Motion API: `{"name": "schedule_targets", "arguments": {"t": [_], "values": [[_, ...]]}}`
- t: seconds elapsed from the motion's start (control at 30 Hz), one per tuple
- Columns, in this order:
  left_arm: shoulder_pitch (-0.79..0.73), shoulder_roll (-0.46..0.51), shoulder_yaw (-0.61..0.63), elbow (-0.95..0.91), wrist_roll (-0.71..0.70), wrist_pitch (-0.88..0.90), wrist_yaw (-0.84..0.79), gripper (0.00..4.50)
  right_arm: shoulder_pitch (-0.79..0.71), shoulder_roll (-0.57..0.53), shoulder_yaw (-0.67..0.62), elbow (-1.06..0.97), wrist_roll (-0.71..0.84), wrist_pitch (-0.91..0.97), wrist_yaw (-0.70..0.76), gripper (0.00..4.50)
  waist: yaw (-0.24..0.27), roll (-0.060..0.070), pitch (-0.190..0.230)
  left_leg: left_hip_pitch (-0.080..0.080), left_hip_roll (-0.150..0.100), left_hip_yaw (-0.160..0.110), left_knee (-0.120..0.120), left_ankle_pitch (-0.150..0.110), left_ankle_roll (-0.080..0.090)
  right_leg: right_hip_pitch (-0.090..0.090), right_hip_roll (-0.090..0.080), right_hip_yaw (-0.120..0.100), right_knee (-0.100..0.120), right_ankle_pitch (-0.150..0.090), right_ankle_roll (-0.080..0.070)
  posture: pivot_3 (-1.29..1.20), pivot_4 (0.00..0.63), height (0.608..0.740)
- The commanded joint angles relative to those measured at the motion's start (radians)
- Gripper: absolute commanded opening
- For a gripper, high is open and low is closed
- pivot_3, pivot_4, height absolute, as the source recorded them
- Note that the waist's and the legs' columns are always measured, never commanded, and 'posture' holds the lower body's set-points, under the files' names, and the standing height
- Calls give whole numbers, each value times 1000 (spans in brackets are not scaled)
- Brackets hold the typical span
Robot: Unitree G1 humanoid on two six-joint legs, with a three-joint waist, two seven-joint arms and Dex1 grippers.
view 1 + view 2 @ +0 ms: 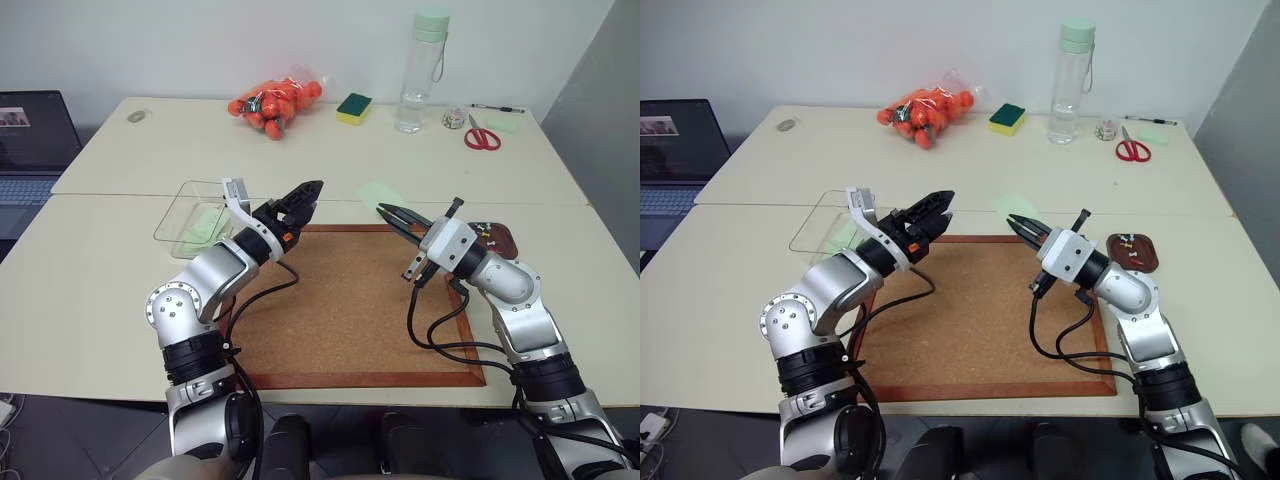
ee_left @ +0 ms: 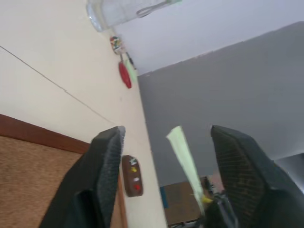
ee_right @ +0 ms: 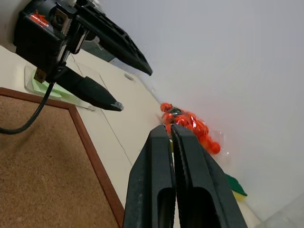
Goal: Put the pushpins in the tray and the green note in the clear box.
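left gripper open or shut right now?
Open. In the left wrist view the left gripper's two black fingers stand wide apart; the right wrist view also shows them spread to the right of the clear box.

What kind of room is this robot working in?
Likely an office or lab workspace: pale tables pushed together, holding a cork board, red scissors and a pen, with an open laptop at the left edge.

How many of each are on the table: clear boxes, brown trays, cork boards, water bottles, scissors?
clear box: 1
brown tray: 1
cork board: 1
water bottle: 1
scissors: 1
Total: 5
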Motion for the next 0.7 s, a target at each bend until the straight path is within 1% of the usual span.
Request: {"name": "schedule_targets", "arguments": {"t": [0.03,0.13,0.23,0.43,0.5,0.53,0.67,0.7], "values": [[-4,-11,-79,-26,-123,0,72,4056,-25,-1,3,-16,8,-36,6,0,0,0,0,0,-1,0,0,0,0,0,0,0,0,0,0,0,150,740],[1,-19,-127,-20,-170,-19,100,4056,-27,-2,11,-18,8,-42,9,0,-1,0,0,0,-1,0,0,0,0,0,0,0,0,0,0,0,150,740],[-7,-33,-166,-9,-176,-45,107,4056,-28,-1,17,-30,7,-41,12,0,-1,0,0,0,-1,0,0,0,0,0,0,0,0,0,0,0,150,740],[-55,-60,-203,48,-146,-120,106,4056,-26,0,33,-46,1,-42,12,0,-1,0,0,0,-1,0,0,0,0,0,1,0,0,0,0,0,150,740],[-67,-59,-205,74,-130,-140,102,3717,-24,-2,36,-51,0,-43,10,0,-1,0,0,0,-1,0,0,0,0,0,1,0,0,0,0,0,150,740],[-71,-58,-205,82,-129,-147,95,3645,-23,-3,38,-54,0,-43,9,0,-1,0,0,0,-1,0,0,0,0,0,1,0,0,0,0,0,150,740],[-83,-53,-206,103,-143,-146,73,2757,-22,-2,41,-62,-2,-40,7,0,-1,0,0,0,-1,0,0,0,0,0,1,0,-1,0,0,0,150,740],[-81,-52,-207,102,-145,-146,70,2621,-22,-2,40,-65,-2,-39,6,0,-1,0,0,0,-1,0,0,0,0,0,1,0,-1,0,0,0,150,740]]}}
